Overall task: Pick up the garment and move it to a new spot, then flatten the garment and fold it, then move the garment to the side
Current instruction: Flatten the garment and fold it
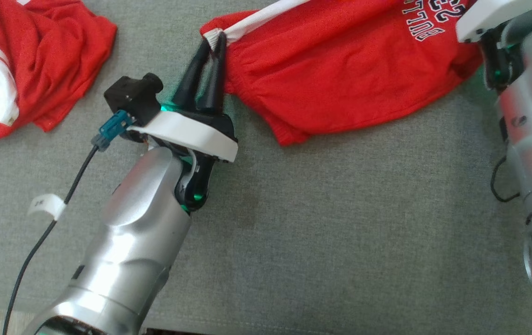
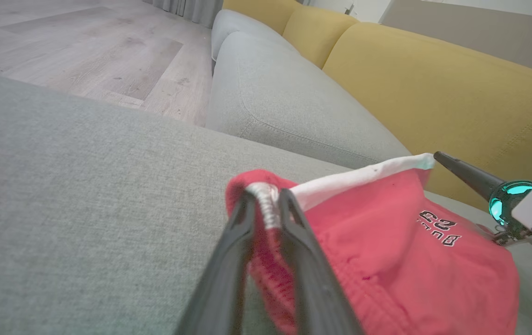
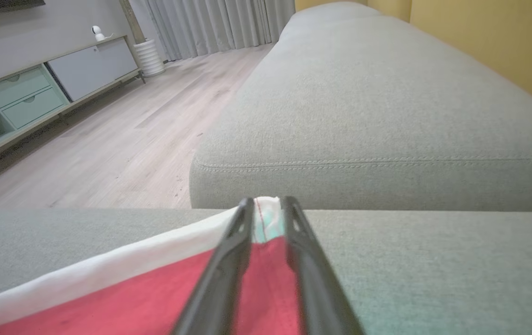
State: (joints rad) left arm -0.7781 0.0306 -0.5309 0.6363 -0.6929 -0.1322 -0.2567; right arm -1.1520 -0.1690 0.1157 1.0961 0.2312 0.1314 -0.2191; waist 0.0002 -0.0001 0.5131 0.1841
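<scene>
Left gripper (image 1: 214, 39) and right gripper (image 3: 266, 204) opening at opposite ends of garment (image 1: 340, 83), long axis left-right.

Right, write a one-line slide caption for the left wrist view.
The left gripper opens around the white-trimmed corner of a red fabric garment on a grey upholstered cushion.

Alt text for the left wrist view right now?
The left gripper opens around the white-trimmed corner of a red garment lying on a grey cushion. The white band runs to the right gripper at its far end, with a yellow sofa back behind.
</scene>
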